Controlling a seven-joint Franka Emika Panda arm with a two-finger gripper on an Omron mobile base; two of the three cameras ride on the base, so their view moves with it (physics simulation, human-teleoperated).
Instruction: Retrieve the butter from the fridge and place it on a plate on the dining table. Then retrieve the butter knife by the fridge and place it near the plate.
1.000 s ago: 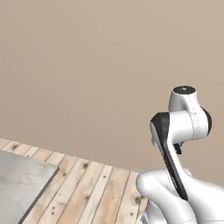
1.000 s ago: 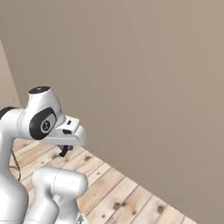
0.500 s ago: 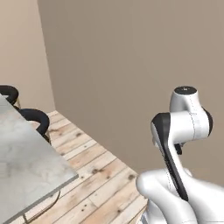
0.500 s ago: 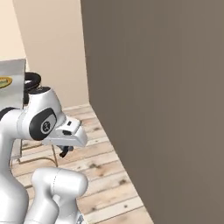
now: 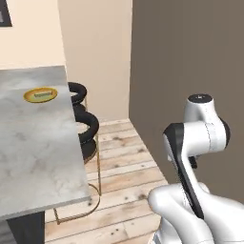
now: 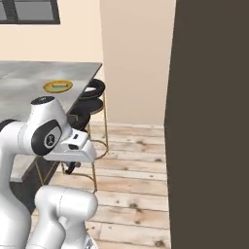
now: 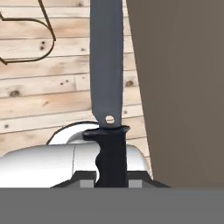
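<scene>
My gripper (image 7: 112, 179) is shut on the butter knife (image 7: 106, 78), holding its black handle, and the grey blade points away over the wooden floor. In the right base view the gripper (image 6: 71, 167) hangs low beside my arm, near the dining table's corner. The plate (image 5: 41, 95) with its orange-yellow rim lies on the dining table (image 5: 33, 152), far from the gripper; the plate (image 6: 58, 86) also lies on the marble top (image 6: 29, 78) in the right base view. At this size I cannot make out the butter on the plate. The fridge is out of view.
Two black round stools (image 5: 86, 125) on gold legs stand at the table's end, and those stools (image 6: 90, 97) are well beyond my hand. A dark brown wall panel (image 6: 209, 126) rises on the right. Wooden floor (image 5: 124, 157) lies open between the table and the panel.
The whole picture has swung as the base turned: the bare wall gave way to the dining table, stools and plate. The knife stays in the shut gripper.
</scene>
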